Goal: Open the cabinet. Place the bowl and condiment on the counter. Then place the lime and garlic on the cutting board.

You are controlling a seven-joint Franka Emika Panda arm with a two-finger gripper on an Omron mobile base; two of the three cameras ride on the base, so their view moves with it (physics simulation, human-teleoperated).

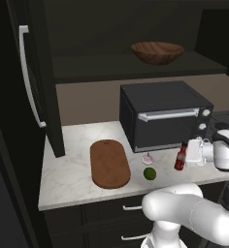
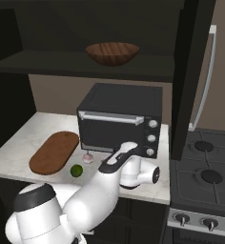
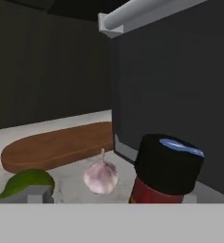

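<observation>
The cabinet (image 1: 36, 77) stands open, and the brown wooden bowl (image 1: 157, 52) (image 2: 112, 52) rests on its shelf. The red condiment (image 1: 180, 158) (image 3: 167, 171) stands upright on the counter (image 1: 73, 164) in front of the black oven. My gripper (image 1: 186, 156) (image 3: 114, 197) is open around the bottle, its fingers wide apart; the bottle is nearer the right one. The garlic (image 1: 147, 158) (image 3: 101, 176) and the lime (image 1: 149, 173) (image 3: 26, 182) lie on the counter just left of the bottle. The cutting board (image 1: 109, 163) (image 2: 54, 152) lies further left, bare.
A black toaster oven (image 1: 165, 114) (image 2: 120, 119) sits close behind the bottle and the garlic. The open cabinet doors (image 2: 190, 71) hang at both sides of the counter. A gas stove (image 2: 205, 176) adjoins the counter on the right.
</observation>
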